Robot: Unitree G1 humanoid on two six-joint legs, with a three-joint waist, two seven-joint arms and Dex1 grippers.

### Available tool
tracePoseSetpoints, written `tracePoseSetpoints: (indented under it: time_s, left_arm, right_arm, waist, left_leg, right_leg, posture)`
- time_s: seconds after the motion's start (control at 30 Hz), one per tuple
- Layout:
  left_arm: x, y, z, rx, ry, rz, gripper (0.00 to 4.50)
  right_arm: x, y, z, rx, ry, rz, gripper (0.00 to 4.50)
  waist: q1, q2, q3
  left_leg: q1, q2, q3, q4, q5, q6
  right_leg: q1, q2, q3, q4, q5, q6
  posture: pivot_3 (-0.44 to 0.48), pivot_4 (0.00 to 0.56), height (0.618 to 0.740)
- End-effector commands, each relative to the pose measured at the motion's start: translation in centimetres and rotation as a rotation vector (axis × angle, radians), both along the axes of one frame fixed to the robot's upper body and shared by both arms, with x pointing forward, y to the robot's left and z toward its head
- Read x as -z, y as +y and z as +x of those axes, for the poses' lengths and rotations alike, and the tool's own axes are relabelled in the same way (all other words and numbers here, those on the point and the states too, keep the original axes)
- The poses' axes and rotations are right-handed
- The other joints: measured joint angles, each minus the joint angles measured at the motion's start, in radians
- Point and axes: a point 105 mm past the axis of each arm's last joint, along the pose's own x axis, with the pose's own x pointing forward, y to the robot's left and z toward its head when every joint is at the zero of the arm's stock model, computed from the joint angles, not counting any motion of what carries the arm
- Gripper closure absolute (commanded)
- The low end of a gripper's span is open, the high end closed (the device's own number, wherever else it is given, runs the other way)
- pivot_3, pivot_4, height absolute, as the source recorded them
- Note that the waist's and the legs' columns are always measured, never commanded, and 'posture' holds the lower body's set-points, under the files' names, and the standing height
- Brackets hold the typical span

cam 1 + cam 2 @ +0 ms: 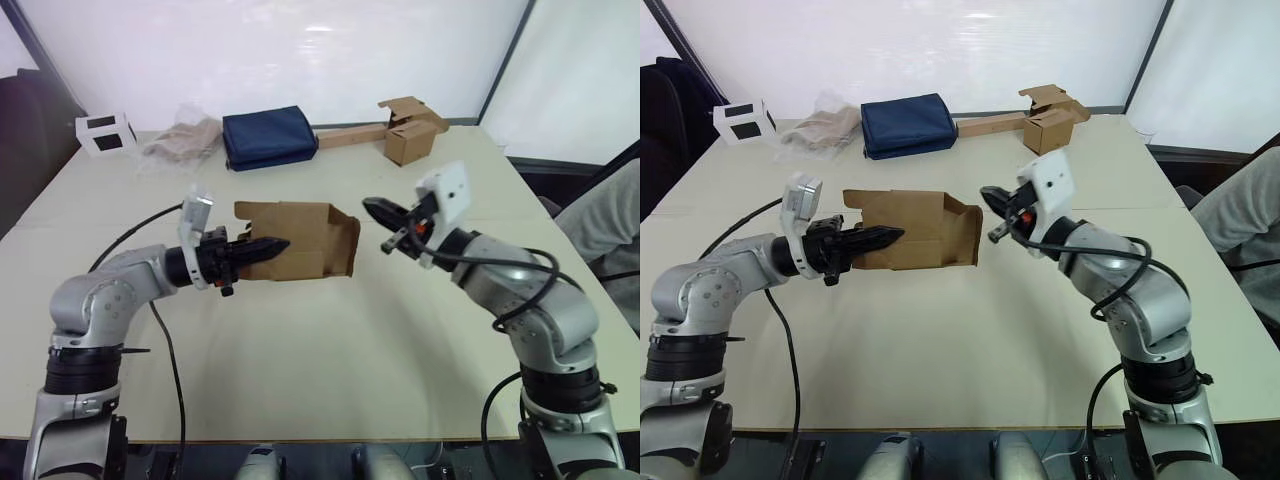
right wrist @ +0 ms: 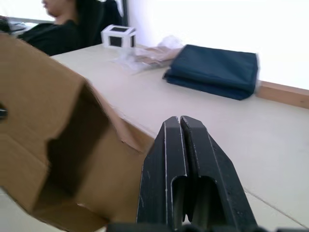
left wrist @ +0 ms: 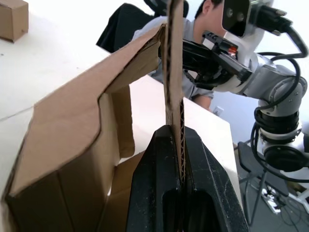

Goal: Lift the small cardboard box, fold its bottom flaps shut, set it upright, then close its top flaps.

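A pale table (image 1: 330,330) carries the scene. Above its middle the small cardboard box (image 1: 296,240) hangs sideways, one wall pinched in the left gripper (image 1: 262,247). The right gripper (image 1: 376,209), fingers together and empty, should press the splayed flaps (image 1: 346,246) squarely (gently). A navy pouch (image 1: 267,137) and another box (image 1: 409,133) lie well apart.

My arms are silver-grey with black joint bands; black cables loop off both. Each wrist carries a white camera block behind black two-fingered grippers, left gripper (image 1: 268,246) and right gripper (image 1: 377,209).
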Motion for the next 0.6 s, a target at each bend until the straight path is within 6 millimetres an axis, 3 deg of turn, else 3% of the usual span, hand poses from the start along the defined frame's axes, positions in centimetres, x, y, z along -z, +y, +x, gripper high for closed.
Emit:
tracePoseSetpoints:
  time_s: [0.03, 0.6]
  left_arm:
    - [-0.6, 0.2, -0.3, 0.009, -0.045, -0.006, 4.44]
    - [-0.6, 0.0, -1.2, 0.067, 0.004, -0.02, 4.44]
  right_arm:
    - [-1.0, 0.8, -0.8, -0.039, -0.055, 0.017, 4.5]
    - [-0.6, 3.4, -1.5, -0.107, -0.04, 0.048, 4.5]
  waist:
    - [0.0, 0.0, 0.0]
    - [-0.019, 0.0, 0.0]
  left_leg:
    - [0.0, 0.0, 0.0, 0.0, 0.0, 0.0]
    - [0.0, 0.0, 0.0, 0.0, 0.0, 0.0]
  right_leg:
    - [0.0, 0.0, 0.0, 0.0, 0.0, 0.0]
    - [0.0, 0.0, 0.0, 0.0, 0.0, 0.0]
  posture:
    - [0.0, 0.15, 0.74]
    - [0.0, 0.15, 0.74]
